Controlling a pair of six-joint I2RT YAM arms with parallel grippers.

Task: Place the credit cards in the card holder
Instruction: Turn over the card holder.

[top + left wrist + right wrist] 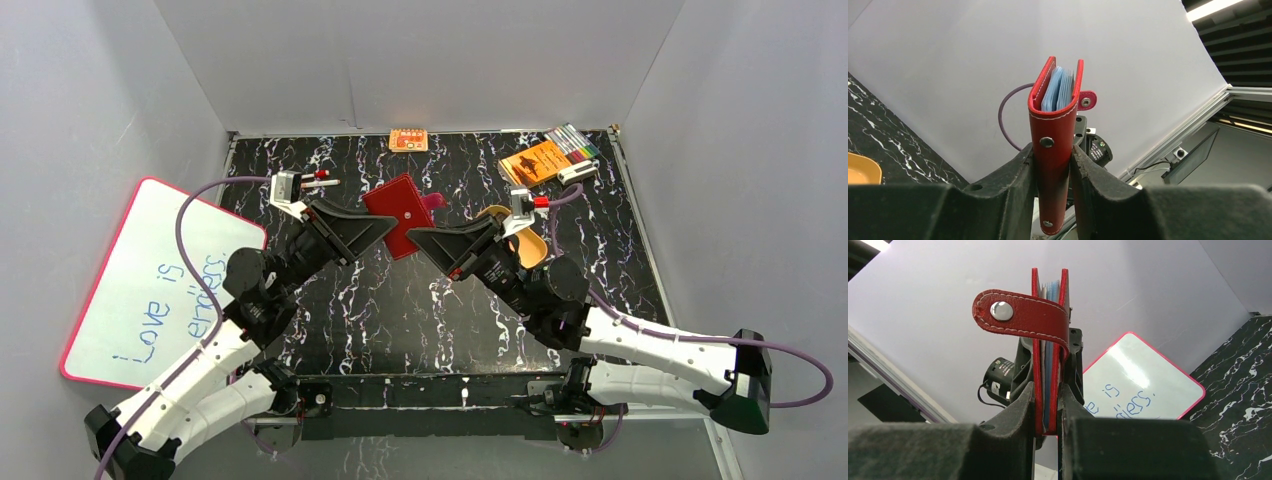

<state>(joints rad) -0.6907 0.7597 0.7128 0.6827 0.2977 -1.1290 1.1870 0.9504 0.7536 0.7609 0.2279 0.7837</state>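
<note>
The card holder [398, 212] hangs above the surface [400, 320], nearly folded. The left gripper [383, 232] is still closing on it and the right gripper [422, 238] is closed tight on it. If one gripper pulls unevenly, it may twist, slip out and fall.

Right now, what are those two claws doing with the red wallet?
Left gripper still closing, right gripper shut on card holder, held up between them. Snap tab undone, blue sleeves showing.

card holder [1048, 320] btm edge hidden betw. right tool [1048, 402] fingers
</note>
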